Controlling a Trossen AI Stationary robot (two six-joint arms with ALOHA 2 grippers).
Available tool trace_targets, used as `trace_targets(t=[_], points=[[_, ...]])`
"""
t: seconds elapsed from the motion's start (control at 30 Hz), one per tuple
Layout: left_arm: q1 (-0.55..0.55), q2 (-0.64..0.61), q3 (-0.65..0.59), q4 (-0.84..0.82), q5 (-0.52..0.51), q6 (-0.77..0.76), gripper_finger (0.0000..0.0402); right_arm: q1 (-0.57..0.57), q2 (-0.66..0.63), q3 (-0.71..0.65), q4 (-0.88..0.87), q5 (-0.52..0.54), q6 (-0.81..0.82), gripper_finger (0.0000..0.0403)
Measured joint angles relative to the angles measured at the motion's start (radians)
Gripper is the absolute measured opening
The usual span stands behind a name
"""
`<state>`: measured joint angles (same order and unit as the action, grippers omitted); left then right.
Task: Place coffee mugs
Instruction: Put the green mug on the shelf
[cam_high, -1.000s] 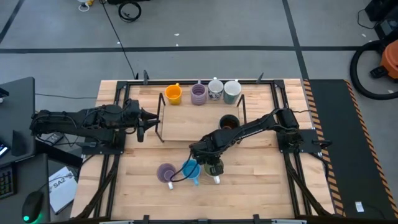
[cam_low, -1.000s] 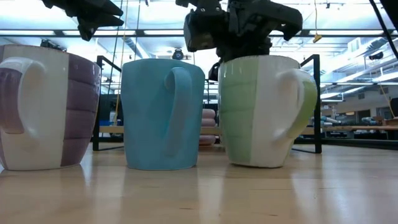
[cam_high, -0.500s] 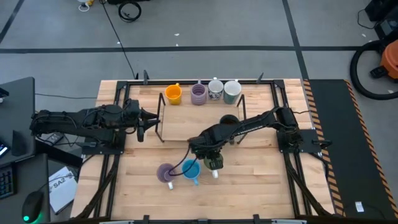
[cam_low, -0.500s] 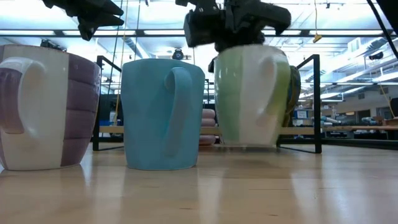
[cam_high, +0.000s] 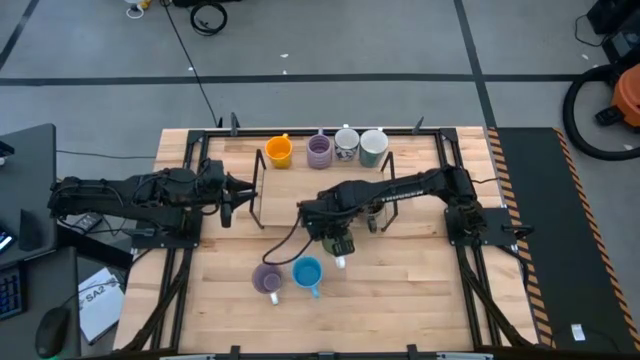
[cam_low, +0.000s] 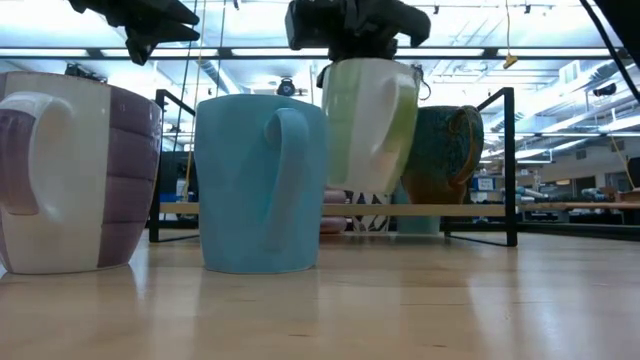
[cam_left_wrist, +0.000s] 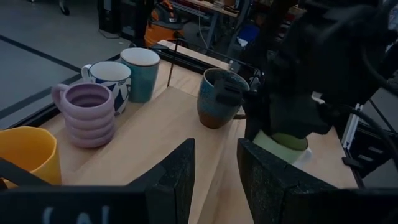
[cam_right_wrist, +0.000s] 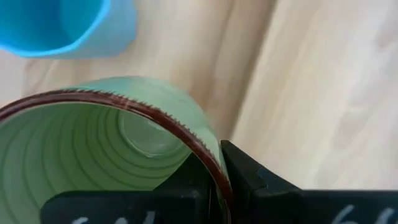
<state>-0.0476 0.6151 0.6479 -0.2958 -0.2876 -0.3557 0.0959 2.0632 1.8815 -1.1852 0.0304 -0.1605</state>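
**Light green mug rides clear of the table, bound for the shelf**

The light green mug hangs off the table at centre frame in the low view, its rim pinched between the fingers of the right gripper, one finger inside and one outside, as the right wrist view shows. Nearest the camera, a lavender mug and a blue mug stand side by side at the lower centre of the table, waiting their turn. Behind the lifted mug sits the dark brown-black mug. Farther back, along the table's upper edge, an orange mug, a second lavender mug, a white patterned mug and a pale mug form a row. The left gripper waits at mid-left, its fingers parted and empty. The step in hand appears to be the carry; the next move likely calls for setting the mug down upright beside the others without clipping the brown-black mug.
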Motion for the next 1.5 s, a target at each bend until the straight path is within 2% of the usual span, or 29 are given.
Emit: trace_targets(t=[0.6, 0.97, 1.5], points=[[0.0, 0.0, 0.0, 0.012, -0.015, 0.002, 0.0125, -0.191, 0.0, 0.014, 0.01, 0.058, -0.079, 0.0034], [0.0, 0.0, 0.0, 0.011, -0.015, 0.059, 0.0125, -0.243, 0.0, 0.014, -0.025, 0.056, -0.085, 0.0034], [0.0, 0.0, 0.0, 0.01, -0.015, 0.064, 0.0125, -0.275, 0.023, 0.014, -0.101, 0.047, -0.079, 0.0034]])
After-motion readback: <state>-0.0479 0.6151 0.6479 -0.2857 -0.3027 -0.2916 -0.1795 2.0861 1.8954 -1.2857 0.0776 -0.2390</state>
